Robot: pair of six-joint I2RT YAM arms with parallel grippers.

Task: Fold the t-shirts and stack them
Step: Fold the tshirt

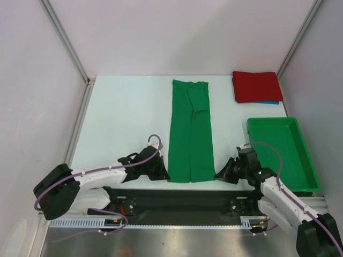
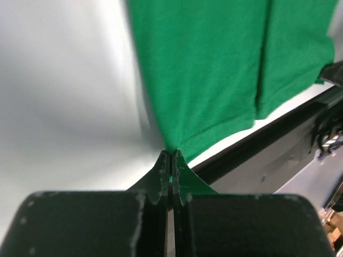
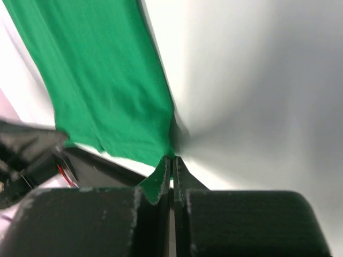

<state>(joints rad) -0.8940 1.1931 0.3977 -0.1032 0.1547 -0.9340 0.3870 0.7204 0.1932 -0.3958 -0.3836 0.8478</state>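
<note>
A bright green t-shirt (image 1: 190,131) lies in a long narrow folded strip down the middle of the white table. My left gripper (image 1: 162,174) is shut on its near left corner, seen pinched in the left wrist view (image 2: 172,153). My right gripper (image 1: 220,175) is shut on its near right corner, seen in the right wrist view (image 3: 172,157). A folded red t-shirt (image 1: 256,86) lies at the far right on top of a blue t-shirt (image 1: 266,102), of which only an edge shows.
A rigid green plastic bin (image 1: 305,158) stands at the right, next to my right arm. The table's near edge with a black rail (image 1: 177,198) runs just behind both grippers. Grey walls close in the left, back and right.
</note>
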